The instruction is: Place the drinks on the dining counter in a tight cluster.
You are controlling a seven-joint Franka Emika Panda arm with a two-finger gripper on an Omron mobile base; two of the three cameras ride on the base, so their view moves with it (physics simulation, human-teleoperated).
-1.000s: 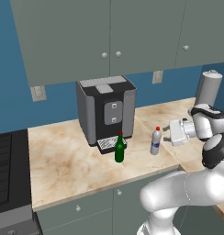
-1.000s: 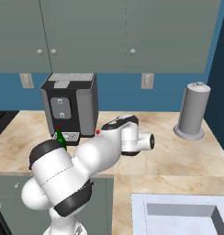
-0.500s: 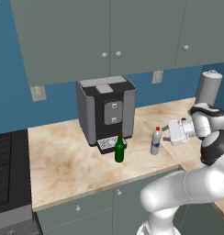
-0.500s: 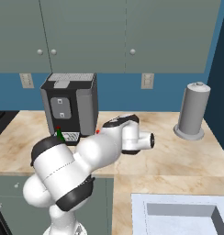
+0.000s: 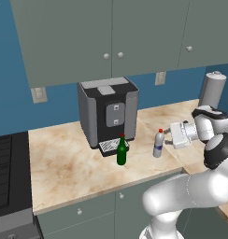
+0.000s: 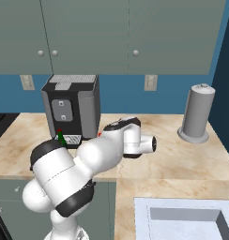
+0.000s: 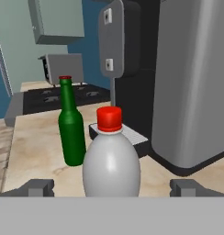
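Gripper (image 7: 112, 187) is sitting wide open, jaws lined up just short of the silver-white bottle (image 7: 111, 156) (not clamping it, gaps showing on both sides). The bottle is standing upright near the front edge of the marble kitchen counter (image 5: 69, 168). The green bottle (image 5: 121, 150) is standing just beside it, apart, right in front of the coffee machine (image 5: 108, 114) drip tray. A grey canister (image 6: 197, 112) is sitting well apart toward the counter's right end.

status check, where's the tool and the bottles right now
Tool open, level with the silver-white bottle, fingertips just short of it, not gripping. Green bottle upright just beyond, by the coffee machine. Nothing between tool and bottle.
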